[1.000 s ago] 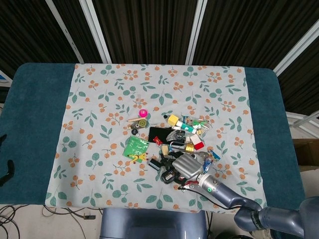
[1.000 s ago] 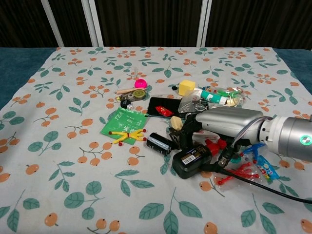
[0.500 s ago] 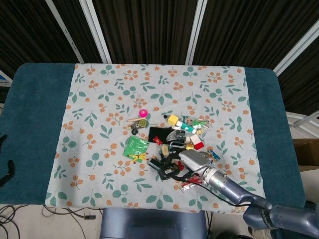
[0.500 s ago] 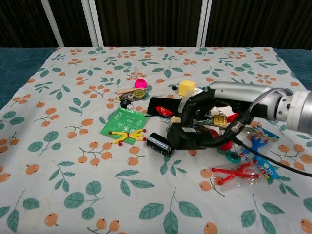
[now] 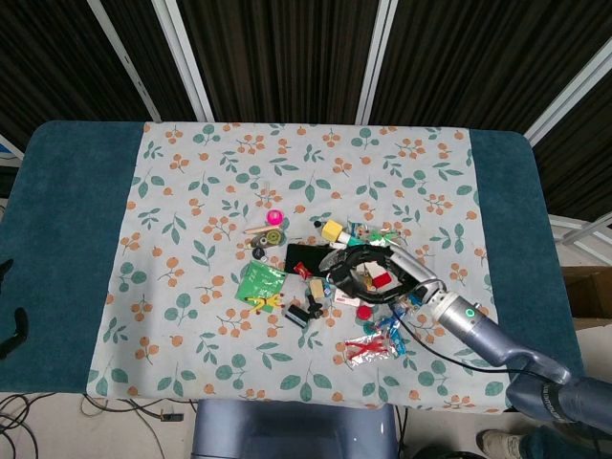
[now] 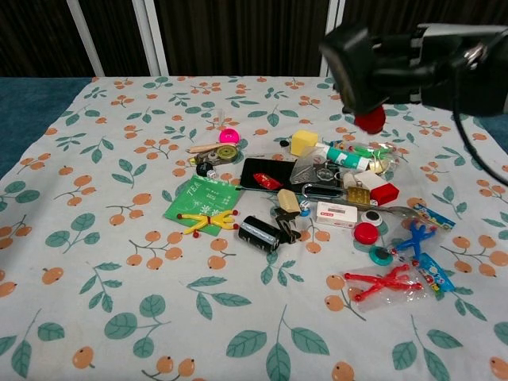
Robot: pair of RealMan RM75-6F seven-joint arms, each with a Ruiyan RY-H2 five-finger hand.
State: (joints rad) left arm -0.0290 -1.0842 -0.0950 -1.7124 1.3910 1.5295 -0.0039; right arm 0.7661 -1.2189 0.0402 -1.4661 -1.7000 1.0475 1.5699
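My right hand point(image 6: 413, 55) is raised high above the pile at the upper right of the chest view. It grips a black boxy device point(image 6: 357, 63), and a red piece point(image 6: 370, 120) hangs below the device. In the head view the same hand point(image 5: 356, 266) hovers over the pile's right half, with its silver forearm point(image 5: 459, 316) running off to the lower right. Below it lie a white box with a red label point(image 6: 336, 213), a red round cap point(image 6: 366, 232) and a black cylinder point(image 6: 259, 232). My left hand's fingertips show at the left edge of the head view.
A floral cloth point(image 5: 191, 182) covers the table. The pile also holds a black phone point(image 6: 266, 175), a green packet point(image 6: 205, 198), a yellow block point(image 6: 303, 143), a pink ball point(image 6: 228, 136), a red stick figure point(image 6: 381, 284) and a blue toy point(image 6: 417, 236).
My right hand has lifted the black device off the cloth and carried it up and away from the table's near edge; a red piece came up with it.
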